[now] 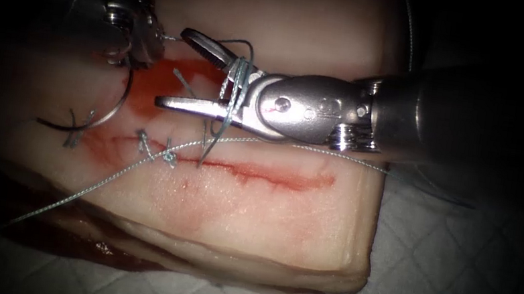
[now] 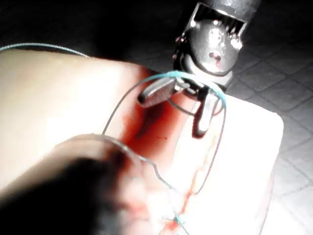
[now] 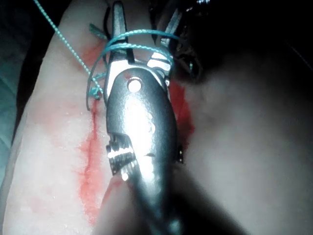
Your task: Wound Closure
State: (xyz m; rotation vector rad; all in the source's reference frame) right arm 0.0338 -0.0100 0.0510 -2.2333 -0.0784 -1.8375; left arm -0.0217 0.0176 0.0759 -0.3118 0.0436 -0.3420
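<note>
The tissue has a red cut running across it, with knotted stitches at its left end. My left tool is shut on one end of the curved needle. The needle hangs free over the tissue at the cut's left end, not in it. My right tool stands above the cut with its jaws open, and thread is wrapped in loops around them. A short thread end lies between the open jaws. They hold nothing.
A long strand of thread runs from the lower left across the cut and off under the right shaft. Red fluid stains the tissue above the cut. Quilted cloth lies under the tissue.
</note>
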